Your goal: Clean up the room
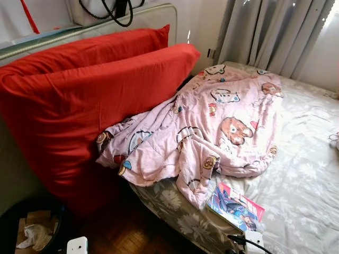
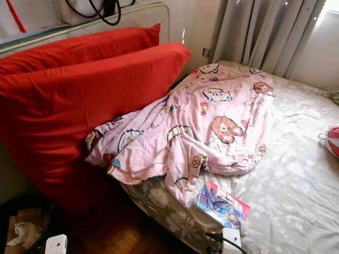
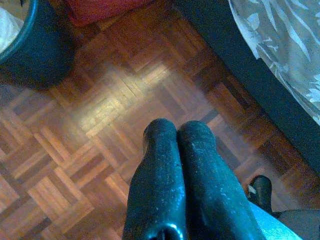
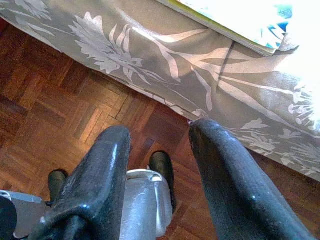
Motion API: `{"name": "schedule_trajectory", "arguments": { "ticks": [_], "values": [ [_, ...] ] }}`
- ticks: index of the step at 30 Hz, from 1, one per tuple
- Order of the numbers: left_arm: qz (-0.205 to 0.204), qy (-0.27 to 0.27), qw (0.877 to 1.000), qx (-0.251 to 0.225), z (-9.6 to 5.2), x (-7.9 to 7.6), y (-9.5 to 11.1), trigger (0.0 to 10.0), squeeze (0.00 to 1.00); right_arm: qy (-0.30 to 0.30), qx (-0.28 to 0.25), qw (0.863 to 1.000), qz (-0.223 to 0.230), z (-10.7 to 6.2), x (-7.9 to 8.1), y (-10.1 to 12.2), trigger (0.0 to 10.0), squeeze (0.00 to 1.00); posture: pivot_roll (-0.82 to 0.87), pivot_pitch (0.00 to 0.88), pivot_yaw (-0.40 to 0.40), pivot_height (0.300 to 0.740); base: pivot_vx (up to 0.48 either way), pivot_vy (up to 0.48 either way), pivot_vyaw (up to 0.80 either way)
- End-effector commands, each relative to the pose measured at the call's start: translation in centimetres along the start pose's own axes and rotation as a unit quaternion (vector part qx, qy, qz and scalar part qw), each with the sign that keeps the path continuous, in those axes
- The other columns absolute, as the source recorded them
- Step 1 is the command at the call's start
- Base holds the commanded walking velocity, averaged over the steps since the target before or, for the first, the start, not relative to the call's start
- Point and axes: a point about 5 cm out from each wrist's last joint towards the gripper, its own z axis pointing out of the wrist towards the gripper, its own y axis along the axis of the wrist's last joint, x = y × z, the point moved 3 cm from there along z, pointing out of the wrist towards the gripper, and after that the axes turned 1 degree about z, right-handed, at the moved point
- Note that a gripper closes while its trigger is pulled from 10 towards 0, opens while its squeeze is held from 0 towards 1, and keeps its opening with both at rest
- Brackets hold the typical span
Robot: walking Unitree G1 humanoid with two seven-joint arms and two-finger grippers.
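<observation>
A crumpled pink cartoon blanket (image 1: pixel 212 127) lies across the bed's grey floral sheet (image 1: pixel 302 174). A colourful comic book (image 1: pixel 235 207) rests at the bed's near edge, just below the blanket. Two big red pillows (image 1: pixel 90 106) lean against the headboard side, the lower one reaching down to the floor. My left gripper (image 3: pixel 177 131) hangs shut and empty over the parquet floor (image 3: pixel 100 110). My right gripper (image 4: pixel 157 132) is open and empty, low beside the bed's hanging sheet (image 4: pixel 165 60), with the book's edge (image 4: pixel 235 20) just above it.
A dark bin (image 1: pixel 32 230) with crumpled paper and cardboard stands on the floor at the lower left, beside the pillows. Grey curtains (image 1: pixel 270 32) hang behind the bed. A pink striped object (image 2: pixel 332 140) lies at the bed's right edge.
</observation>
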Motion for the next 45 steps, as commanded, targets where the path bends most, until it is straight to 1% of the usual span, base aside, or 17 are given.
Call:
{"name": "schedule_trajectory", "arguments": {
  "ticks": [1, 10, 20, 23, 26, 27, 29, 30, 31, 32, 33, 34, 35, 36, 37, 39, 45],
  "values": [
    [0.003, 0.000, 1.000, 0.001, 0.0, 0.0, -0.1, 10.0, 0.00, -0.003, 0.010, 1.000, -0.002, -0.1, -0.2, -0.5, 10.0, 0.00, 0.14, 0.000, -0.028, 0.740, 0.000, -0.480, -0.76],
    [-0.009, -0.001, 1.000, -0.011, 0.3, 0.0, 1.0, 10.0, 0.00, -0.003, -0.003, 1.000, 0.012, 0.1, 0.4, 0.2, 10.0, 0.00, 0.13, 0.000, -0.012, 0.740, 0.000, -0.048, -0.76],
    [-0.011, -0.009, 0.999, -0.042, 0.4, -0.5, 2.1, 10.0, 0.00, -0.009, -0.028, 0.999, 0.022, 0.1, 0.2, 0.9, 10.0, 0.00, 0.14, 0.000, -0.023, 0.740, 0.000, 0.000, 0.00],
    [0.001, -0.022, 0.995, -0.097, 0.6, -1.2, 4.4, 10.0, 0.00, -0.018, -0.047, 0.999, 0.021, 0.0, -0.2, 1.3, 10.0, 0.00, 0.15, 0.000, -0.030, 0.740, 0.000, 0.000, 0.00],
    [0.003, -0.017, 0.987, -0.157, 0.5, -1.3, 6.8, 10.0, 0.00, -0.021, -0.076, 0.997, 0.022, -0.2, -0.6, 1.9, 10.0, 0.00, 0.15, 0.000, -0.043, 0.740, 0.000, 0.000, 0.00],
    [0.003, -0.017, 0.987, -0.157, 0.5, -1.3, 6.8, 10.0, 0.00, -0.021, -0.076, 0.997, 0.022, -0.2, -0.6, 1.9, 10.0, 0.00, 0.15, 0.000, -0.043, 0.740, 0.000, 0.000, 0.00],
    [0.014, -0.021, 0.974, -0.223, 0.0, -1.7, 9.3, 10.0, 0.00, -0.022, -0.103, 0.994, 0.015, -0.4, -0.8, 2.4, 10.0, 0.00, 0.13, 0.000, -0.048, 0.740, 0.000, 0.000, 0.00],
    [0.014, -0.021, 0.974, -0.223, 0.0, -1.7, 9.3, 10.0, 0.00, -0.022, -0.103, 0.994, 0.015, -0.4, -0.8, 2.4, 10.0, 0.00, 0.13, 0.000, -0.048, 0.740, 0.000, 0.000, 0.00],
    [0.020, -0.026, 0.967, -0.253, -0.4, -2.1, 10.4, 10.0, 0.00, -0.019, -0.113, 0.993, 0.013, -0.5, -0.8, 2.6, 10.0, 0.00, 0.13, 0.000, -0.048, 0.740, 0.000, 0.000, 0.00],
    [0.026, -0.039, 0.951, -0.306, -1.2, -2.9, 12.3, 10.0, 0.00, 0.035, -0.222, 0.973, -0.046, -0.3, 2.4, 11.4, 10.0, 0.00, 0.12, 0.000, -0.047, 0.740, 0.000, 0.000, 0.00],
    [0.026, -0.039, 0.951, -0.306, -1.2, -2.9, 12.3, 10.0, 0.00, 0.035, -0.222, 0.973, -0.046, -0.3, 2.4, 11.4, 10.0, 0.00, 0.12, 0.000, -0.047, 0.740, 0.000, 0.000, 0.00],
    [0.029, -0.045, 0.945, -0.324, -1.5, -3.3, 12.8, 10.0, 0.00, 0.048, -0.258, 0.963, -0.061, -0.6, 3.4, 14.0, 10.0, 0.00, 0.12, 0.000, -0.047, 0.740, 0.000, 0.000, 0.00],
    [0.030, -0.049, 0.941, -0.333, -1.7, -3.5, 13.0, 10.0, 0.00, 0.055, -0.276, 0.957, -0.068, -0.9, 3.9, 15.4, 10.0, 0.00, 0.12, 0.000, -0.048, 0.740, 0.000, 0.000, 0.00],
    [0.030, -0.049, 0.941, -0.333, -1.7, -3.5, 13.0, 10.0, 0.00, 0.055, -0.276, 0.957, -0.068, -0.9, 3.9, 15.4, 10.0, 0.00, 0.12, 0.000, -0.048, 0.740, 0.000, 0.000, 0.00],
    [0.044, -0.052, 0.934, -0.352, -2.3, -3.8, 13.4, 10.0, 0.00, 0.057, -0.297, 0.951, -0.065, -1.2, 4.0, 16.0, 10.0, 0.00, 0.12, 0.000, -0.048, 0.740, 0.000, 0.000, 0.00],
    [0.049, -0.049, 0.928, -0.366, -2.8, -3.9, 13.4, 10.0, 0.00, 0.061, -0.318, 0.944, -0.062, -1.6, 4.1, 16.5, 10.0, 0.00, 0.13, 0.000, -0.049, 0.740, 0.000, 0.000, 0.00],
    [0.055, -0.060, 0.921, -0.380, -4.1, -4.0, 12.7, 10.0, 0.00, 0.079, -0.347, 0.930, -0.090, -2.4, 4.1, 16.9, 10.0, 0.00, 0.13, 0.000, -0.042, 0.740, 0.000, 0.000, 0.00]
  ]
}}
